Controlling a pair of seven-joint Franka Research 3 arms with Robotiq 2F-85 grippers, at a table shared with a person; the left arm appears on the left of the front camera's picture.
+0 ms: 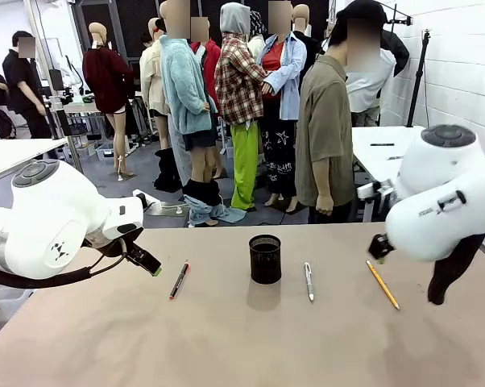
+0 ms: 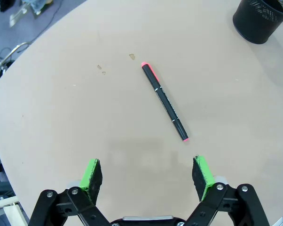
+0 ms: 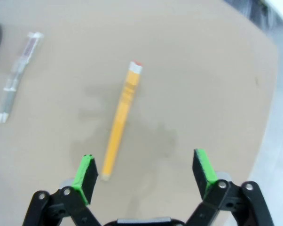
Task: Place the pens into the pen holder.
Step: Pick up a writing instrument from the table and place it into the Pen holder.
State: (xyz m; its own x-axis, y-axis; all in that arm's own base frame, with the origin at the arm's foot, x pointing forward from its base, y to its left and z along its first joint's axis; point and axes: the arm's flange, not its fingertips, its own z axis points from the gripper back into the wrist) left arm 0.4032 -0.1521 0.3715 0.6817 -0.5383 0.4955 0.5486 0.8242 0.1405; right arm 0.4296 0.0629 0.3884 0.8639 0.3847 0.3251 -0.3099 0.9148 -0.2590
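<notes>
The black mesh pen holder (image 1: 265, 258) stands upright mid-table, and is also at the top right of the left wrist view (image 2: 261, 19). Left of it lies a black pen with red ends (image 1: 179, 280) (image 2: 164, 101). My left gripper (image 2: 148, 172) (image 1: 152, 268) hovers open just short of that pen, nothing between its green pads. A silver pen (image 1: 308, 280) (image 3: 17, 77) lies right of the holder, and a yellow pencil (image 1: 383, 284) (image 3: 121, 117) farther right. My right gripper (image 3: 146, 172) hangs open above the pencil's tip end, touching nothing.
A person in an olive shirt (image 1: 327, 137) stands at the table's far side. The right arm (image 1: 444, 201) bulks over the table's right edge. A white table (image 1: 387, 149) stands behind on the right. Bare tan tabletop (image 1: 242, 347) spreads in front.
</notes>
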